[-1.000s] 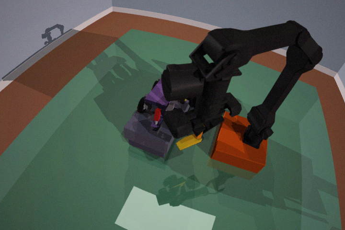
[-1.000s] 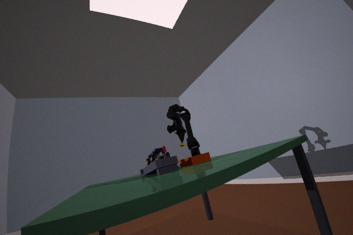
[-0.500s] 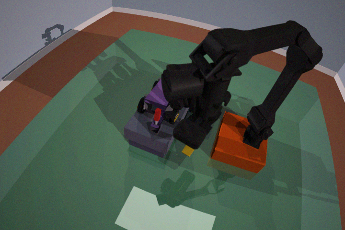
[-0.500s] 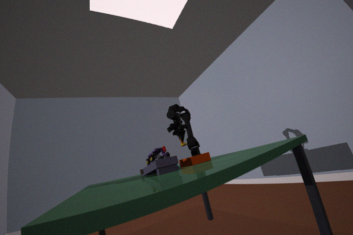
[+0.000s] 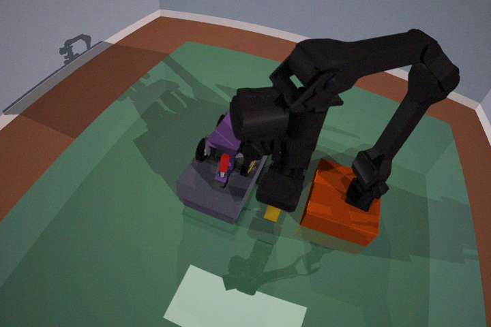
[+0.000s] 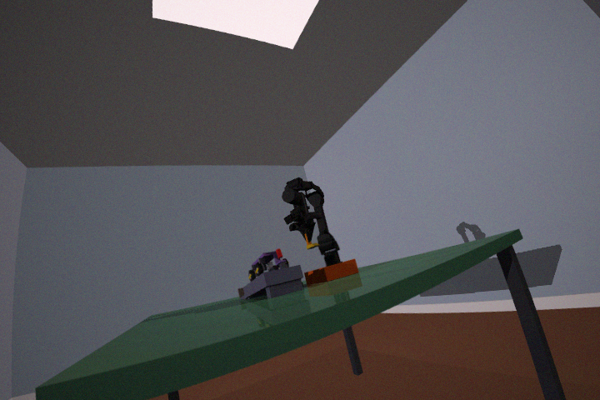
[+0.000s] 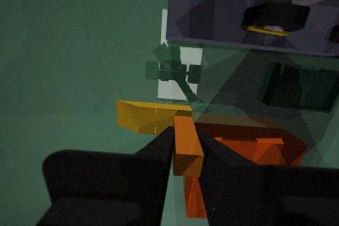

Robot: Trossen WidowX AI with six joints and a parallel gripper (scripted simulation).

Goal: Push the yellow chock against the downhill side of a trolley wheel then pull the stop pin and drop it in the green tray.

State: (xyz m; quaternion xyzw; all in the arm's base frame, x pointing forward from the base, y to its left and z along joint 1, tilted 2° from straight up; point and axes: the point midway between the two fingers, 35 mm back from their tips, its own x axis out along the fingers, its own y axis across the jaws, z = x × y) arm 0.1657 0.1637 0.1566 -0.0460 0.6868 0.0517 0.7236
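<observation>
My gripper (image 6: 307,234) (image 7: 183,133) is shut on the orange handle of the yellow chock (image 5: 272,213) (image 6: 312,245) (image 7: 141,118). The chock hangs above the table, between the ramp and the orange block; its rubber underside is hidden. The ramp (image 5: 211,200) (image 6: 284,276) (image 7: 201,28) is grey. The purple trolley (image 5: 224,135) (image 6: 265,258) stands on it, partly behind the arm in the top view. The red-headed stop pin (image 5: 224,162) (image 6: 278,252) is upright at the trolley's uphill end. A dark green tray (image 7: 299,87) shows in the wrist view, beyond the chock.
The arm's base stands on an orange block (image 5: 331,227) (image 6: 333,271) (image 7: 252,148), to the right of the ramp in the top view. The green table (image 5: 110,246) (image 6: 192,348) is glossy and mirrors the arm and a bright ceiling panel.
</observation>
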